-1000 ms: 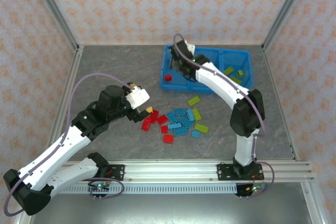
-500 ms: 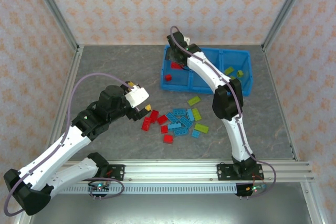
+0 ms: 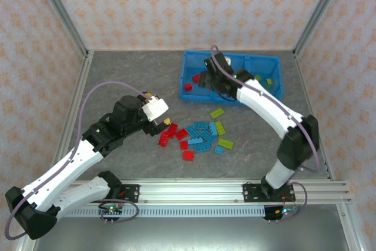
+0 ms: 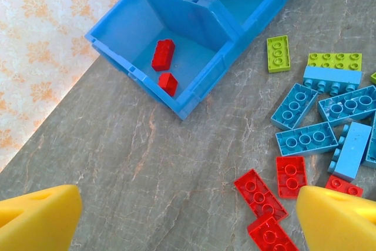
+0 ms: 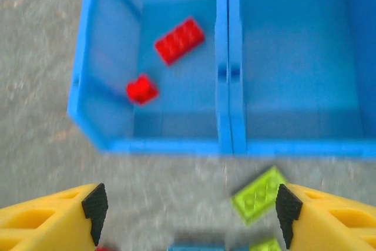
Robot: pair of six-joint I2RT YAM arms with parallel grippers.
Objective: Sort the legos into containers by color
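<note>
While the yellow left fingers (image 4: 41,218) and right fingers (image 5: 47,218) gape empty, studded plastic legos (image 3: 200,134) lie scattered mid-counter. Two red bricks (image 5: 179,40) sit in the left compartment of the smooth blue tray (image 4: 205,82), by the far edge.

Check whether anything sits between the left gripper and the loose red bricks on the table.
Nothing visible does. The left gripper is open above bare table, and the red bricks lie uncovered near its fingers.

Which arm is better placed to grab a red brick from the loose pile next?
Left. The left pincer, open, hangs right beside the loose red bricks; the right pincer, also open, is farther off at the tray, by its near wall.
</note>
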